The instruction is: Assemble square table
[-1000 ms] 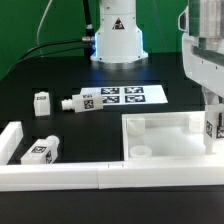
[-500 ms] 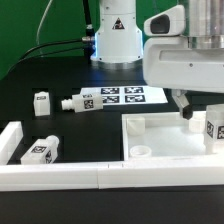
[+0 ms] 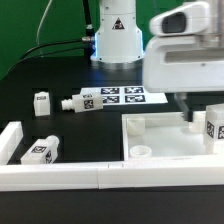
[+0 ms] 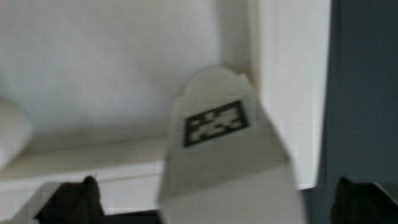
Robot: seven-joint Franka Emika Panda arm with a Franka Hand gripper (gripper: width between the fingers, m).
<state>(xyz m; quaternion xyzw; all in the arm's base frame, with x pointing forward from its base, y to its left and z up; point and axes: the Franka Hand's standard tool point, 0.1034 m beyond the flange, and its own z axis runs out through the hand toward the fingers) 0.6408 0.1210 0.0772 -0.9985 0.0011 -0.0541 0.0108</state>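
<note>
The white square tabletop (image 3: 165,158) lies at the exterior view's right, rim up, with a round socket (image 3: 143,151) at its near corner. One tagged white leg (image 3: 214,124) stands upright at its near right corner. My gripper (image 3: 210,110) hangs over that leg. In the wrist view the leg (image 4: 221,140) sits between my two dark fingertips (image 4: 79,200) with a gap on each side, so the gripper (image 4: 222,205) is open and not touching it. Three other legs lie loose: one (image 3: 42,102) with its end towards the camera, one (image 3: 76,101) on its side, one (image 3: 40,151) at the front left.
The marker board (image 3: 122,96) lies behind the tabletop, next to the lying leg. A long low white wall (image 3: 70,177) runs along the front and turns up at the left end. The robot base (image 3: 115,40) stands at the back.
My arm has come in from the exterior view's right edge and now covers the area above the tabletop's right corner. The legs and tabletop have not moved.
</note>
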